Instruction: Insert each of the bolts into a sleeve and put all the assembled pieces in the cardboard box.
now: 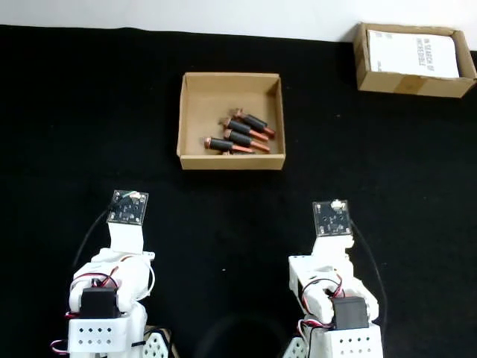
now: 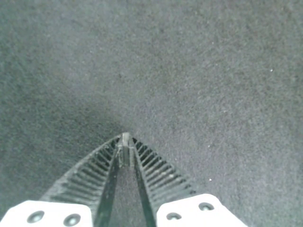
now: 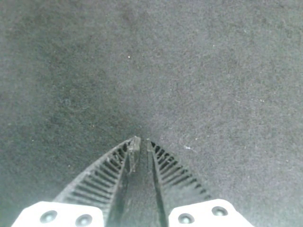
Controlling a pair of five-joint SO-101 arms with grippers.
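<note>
cardboard box: five sleeved bolts inside, well ahead of both grippers. left gripper, right gripper: jaws closed, empty, above black cloth.

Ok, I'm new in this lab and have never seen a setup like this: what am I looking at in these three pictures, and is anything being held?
These are two small robot arms, one beside the other, at a table covered in black cloth. The high view comes from a fixed camera looking down over them. The other two pictures come from cameras on the arms' wrists, each looking along its own gripper at the cloth. The left gripper and the right gripper are both shut and hold nothing. On the cloth ahead of the arms stands an open cardboard box, with what look like five bolts in dark sleeves lying inside. A second box in the far corner holds white printed paper.
</note>
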